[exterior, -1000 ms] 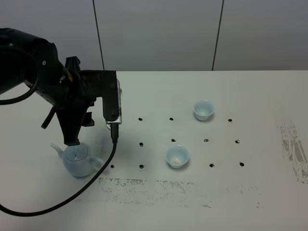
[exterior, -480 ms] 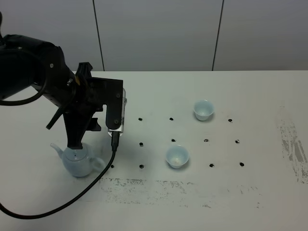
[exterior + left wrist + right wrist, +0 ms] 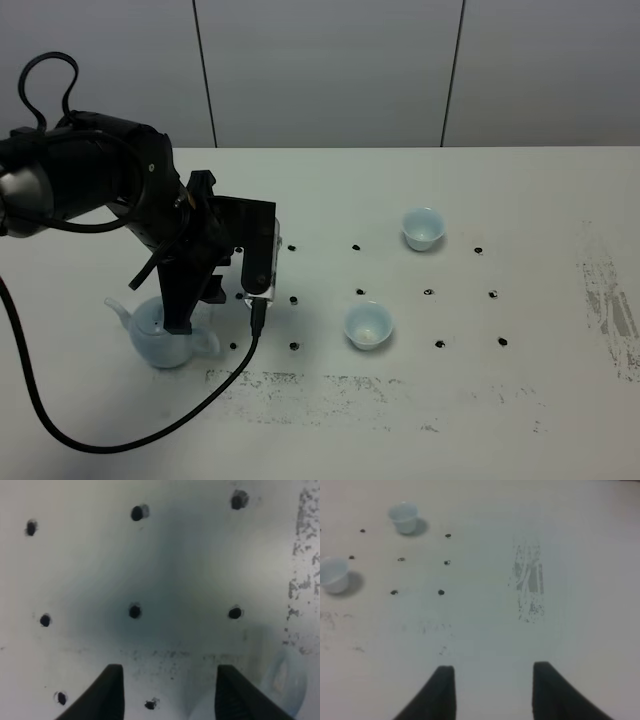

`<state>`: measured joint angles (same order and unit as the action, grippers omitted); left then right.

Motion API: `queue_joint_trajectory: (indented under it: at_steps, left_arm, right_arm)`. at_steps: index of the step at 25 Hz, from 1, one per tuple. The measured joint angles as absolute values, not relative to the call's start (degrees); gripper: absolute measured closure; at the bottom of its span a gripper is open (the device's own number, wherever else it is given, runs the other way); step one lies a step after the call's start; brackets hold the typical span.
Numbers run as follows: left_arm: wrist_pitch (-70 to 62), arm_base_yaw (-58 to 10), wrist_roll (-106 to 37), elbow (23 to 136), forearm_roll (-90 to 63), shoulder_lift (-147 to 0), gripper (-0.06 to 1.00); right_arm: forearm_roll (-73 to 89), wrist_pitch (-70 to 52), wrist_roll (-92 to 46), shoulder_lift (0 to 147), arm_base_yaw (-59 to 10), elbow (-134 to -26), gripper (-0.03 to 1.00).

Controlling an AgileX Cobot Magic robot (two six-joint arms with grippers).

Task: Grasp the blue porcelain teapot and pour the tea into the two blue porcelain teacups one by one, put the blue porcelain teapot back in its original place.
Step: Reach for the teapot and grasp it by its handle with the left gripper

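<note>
Left tool (image 3: 181, 322) is dropping and sliding right. A second ago it was hanging above the lid; now its tips are sitting low at the handle side of the blue porcelain teapot (image 3: 150, 343). Jaws are standing apart with nothing between them, the same spread as before. In the left wrist view only bare desk (image 3: 520, 420) is showing in the gap, with a blurred pale-blue shape off to one side, probably the pot.

Teapot isn't moving: it's sitting on the desk at far left, spout pointing left, not lifted.

So it's lining up on the handle; the grasp isn't made and pouring isn't started.

Near teacup (image 3: 368, 325) and far teacup (image 3: 423, 228) are staying put mid-desk, well apart from the pot, with no tea showing in either.

Right tool (image 3: 492, 672) is hanging over bare desk, jaws parted, holding nothing; it's not showing in the high view.
</note>
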<state>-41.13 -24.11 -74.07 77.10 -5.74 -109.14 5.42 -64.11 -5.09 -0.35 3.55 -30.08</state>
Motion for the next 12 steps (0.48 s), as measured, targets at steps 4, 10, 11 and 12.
queue_joint_trajectory:
  at_steps: [4,10,11,12]
  left_arm:
    - [-42.1,-24.1,-76.5,76.4,-7.4,-109.8,0.54]
    - [-43.0,-24.5,-79.6,74.0,-9.3,-109.9,0.54]
    - [-43.3,-24.7,-79.7,74.0,-9.5,-109.9,0.54]
    - [-43.7,-24.9,-79.8,74.0,-9.7,-109.9,0.54]
  right_arm:
    - [5.4,-64.1,-5.0,-0.4,3.6,-30.1,0.62]
    - [5.5,-64.1,-4.9,-0.4,3.6,-30.1,0.62]
    - [5.5,-64.1,-4.9,-0.4,3.6,-30.1,0.62]
    - [5.5,-64.1,-4.9,-0.4,3.6,-30.1,0.62]
